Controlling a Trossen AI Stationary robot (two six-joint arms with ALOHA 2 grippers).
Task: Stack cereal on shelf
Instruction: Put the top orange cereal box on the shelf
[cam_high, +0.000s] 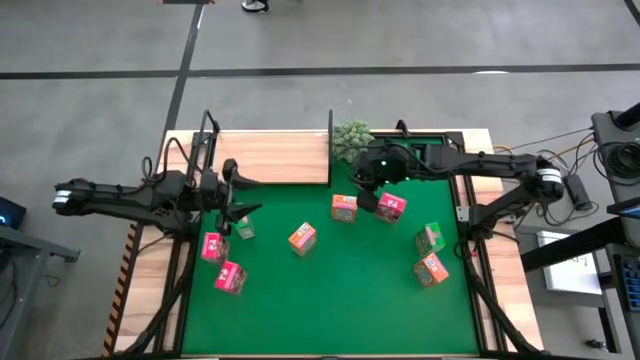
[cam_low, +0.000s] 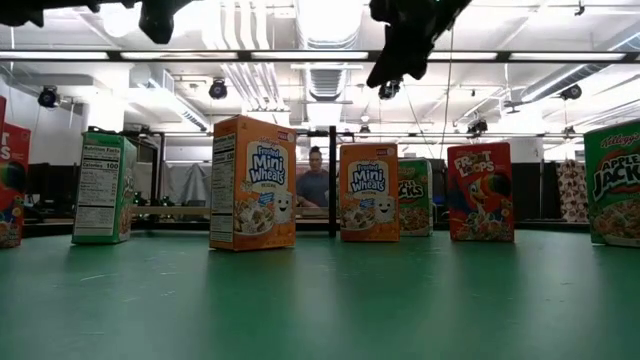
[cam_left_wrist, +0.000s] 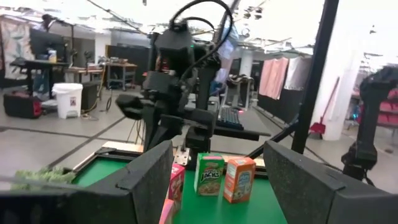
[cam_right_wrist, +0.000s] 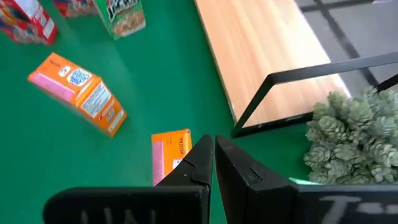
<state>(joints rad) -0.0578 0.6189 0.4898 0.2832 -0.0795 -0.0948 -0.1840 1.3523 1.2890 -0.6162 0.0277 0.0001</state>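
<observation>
Several small cereal boxes stand or lie on the green mat: two pink-red ones, a green one, orange ones, a pink-red one, a green one and an orange one. The light wood shelf lies at the far left with black uprights at its ends. My left gripper is open and empty, above the mat near the green box; its fingers stand wide apart. My right gripper is shut and empty, raised above an orange box.
A bushy grey-green plant stands at the shelf's right end, close to my right arm. The shelf's black upright is near my right gripper. A person shows in the room beyond the table. Bare mat lies toward the near edge.
</observation>
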